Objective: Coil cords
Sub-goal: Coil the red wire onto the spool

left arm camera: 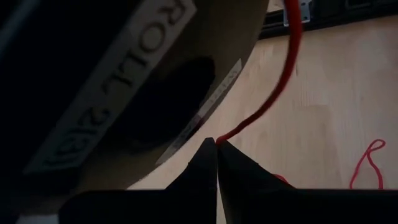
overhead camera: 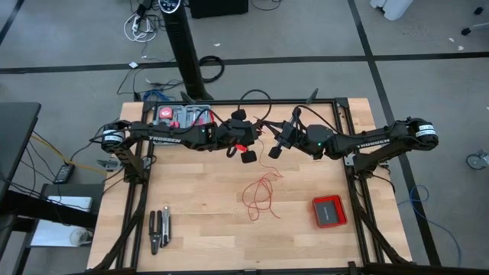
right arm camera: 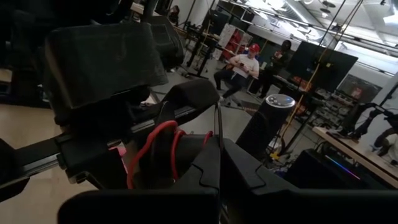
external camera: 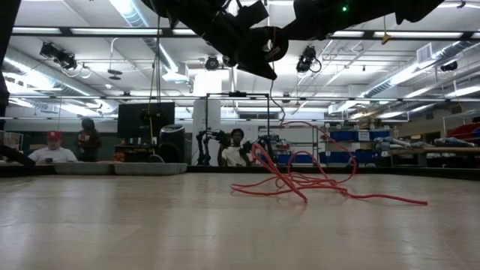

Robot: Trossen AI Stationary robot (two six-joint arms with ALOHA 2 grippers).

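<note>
Red wire [overhead camera: 260,195] lies in loose loops on the wooden table [overhead camera: 199,221]. Left gripper [left arm camera: 216,144] pinches it. Right gripper [right arm camera: 219,149] is closed.

Beyond the wooden table [overhead camera: 199,221] lies a grey floor [overhead camera: 69,46] crossed by dark lines, while long ceiling lights [external camera: 142,19] brighten a workshop where seated people [right arm camera: 239,68] wait beside dark monitors [external camera: 146,118].
</note>
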